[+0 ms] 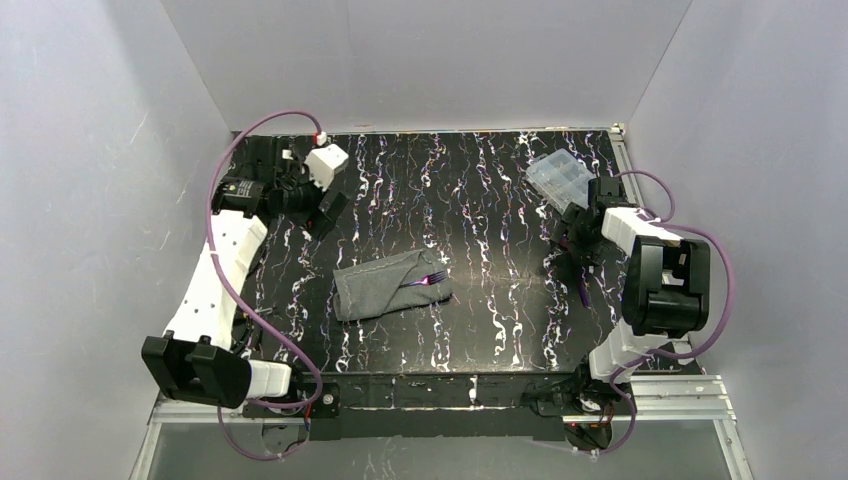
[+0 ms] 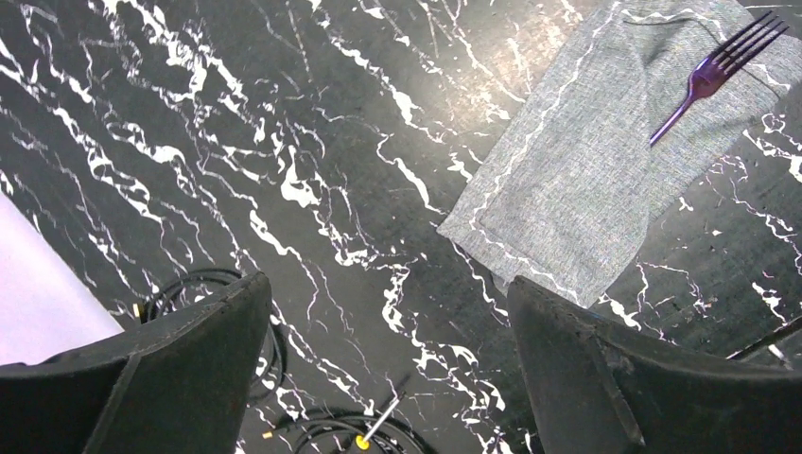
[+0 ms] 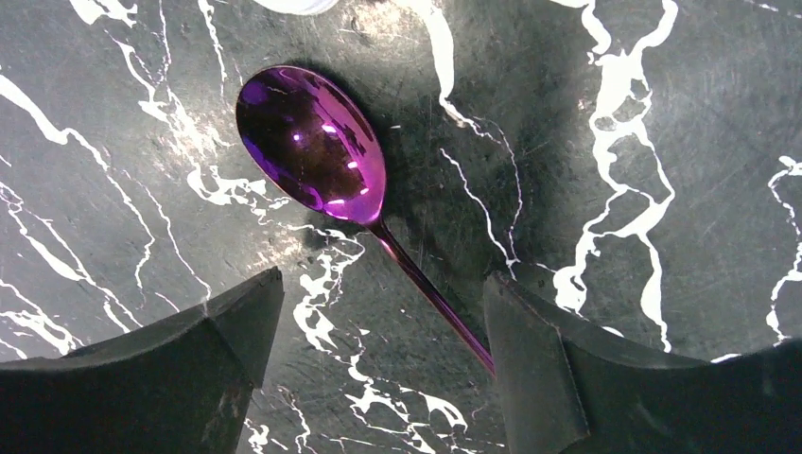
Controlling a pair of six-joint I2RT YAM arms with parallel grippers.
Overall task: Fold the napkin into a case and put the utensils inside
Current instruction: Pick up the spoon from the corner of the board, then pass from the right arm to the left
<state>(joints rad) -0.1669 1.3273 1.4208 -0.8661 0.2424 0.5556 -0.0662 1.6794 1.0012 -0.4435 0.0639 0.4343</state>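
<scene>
The dark grey napkin [image 1: 385, 287] lies folded into a narrow case at the table's middle, with the purple fork [image 1: 432, 279] lying on its right end, tines sticking out. In the left wrist view the case [image 2: 586, 180] and the fork [image 2: 716, 74] are at the upper right. My left gripper [image 1: 326, 212] is open and empty at the far left, well away from the case [image 2: 388, 288]. My right gripper [image 3: 383, 284] is open, low over the purple spoon [image 3: 312, 142]. The spoon's handle runs between the fingers, close to the right finger [image 3: 539, 359]. Its handle end shows in the top view [image 1: 583, 291].
A clear plastic compartment box [image 1: 560, 175] stands at the back right, just beyond my right gripper [image 1: 573, 248]. Black cables [image 2: 359, 430] lie on the table under my left gripper. White walls enclose the table on three sides.
</scene>
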